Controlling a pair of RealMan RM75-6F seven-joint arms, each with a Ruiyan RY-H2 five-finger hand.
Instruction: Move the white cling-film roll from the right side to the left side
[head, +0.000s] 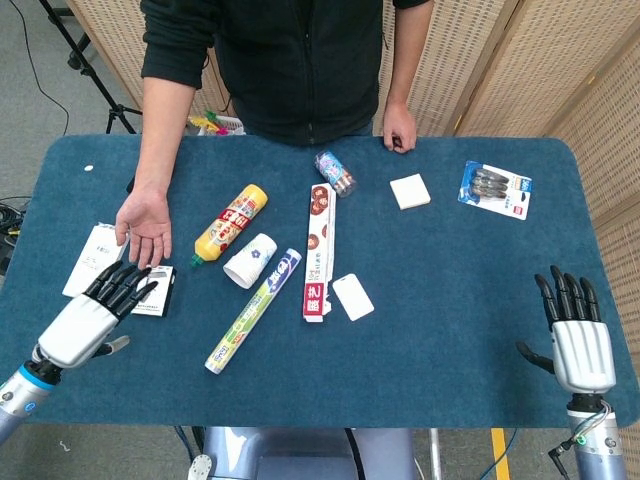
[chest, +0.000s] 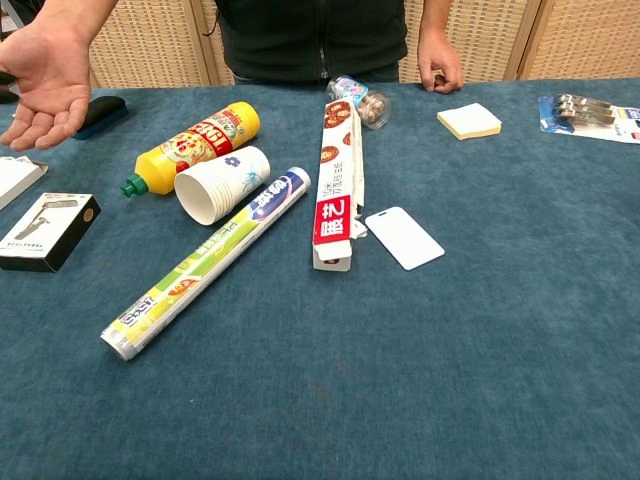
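Note:
The cling-film roll (head: 255, 310) (chest: 205, 262), a long tube with a green and blue label, lies diagonally on the blue table, left of centre. A long white box with red print (head: 318, 250) (chest: 338, 185) lies just to its right. My left hand (head: 95, 315) is at the front left with its fingers spread and nothing in it, its fingertips by a black box (head: 158, 292). My right hand (head: 575, 335) stands open and empty at the front right edge, far from the roll. Neither hand shows in the chest view.
A paper cup stack (head: 250, 260) touches the roll's far end, beside a yellow bottle (head: 230, 222). A white card (head: 352, 296) lies right of the long box. A person's open palm (head: 145, 225) hovers at the left, near a white packet (head: 88, 260). Sticky notes (head: 410, 190) and a blister pack (head: 495, 188) lie far right.

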